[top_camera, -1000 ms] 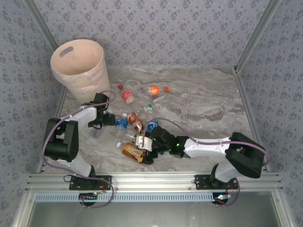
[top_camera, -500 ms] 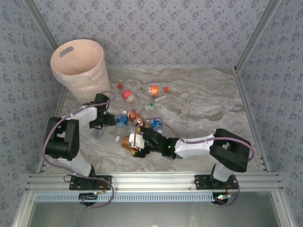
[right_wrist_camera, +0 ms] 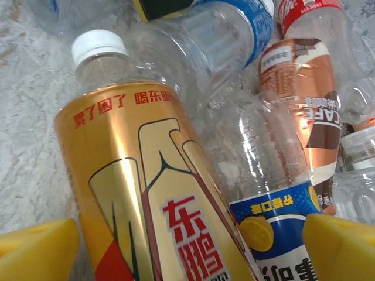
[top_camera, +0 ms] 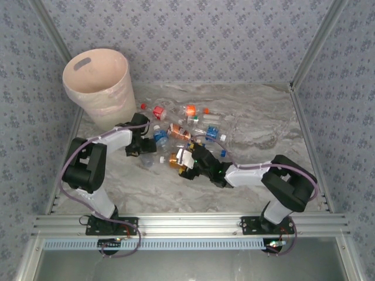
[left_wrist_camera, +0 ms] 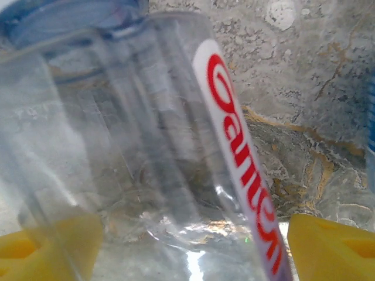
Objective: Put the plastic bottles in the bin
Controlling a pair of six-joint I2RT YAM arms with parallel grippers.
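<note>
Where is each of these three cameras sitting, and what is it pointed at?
Top camera: above and behind, looking down at both arms, the bin and the table.
Left wrist: looks past yellow fingertips at a clear bottle.
Right wrist: looks past yellow fingertips at the gold bottle.
Shared: the gold bottle, also in the top view.

Left gripper (top_camera: pixel 142 145) open, right gripper (top_camera: pixel 186 163) open, both arms reaching inward

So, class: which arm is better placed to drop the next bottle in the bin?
Left. Its gripper lies nearer the bin, a clear bottle between its fingers.
</note>
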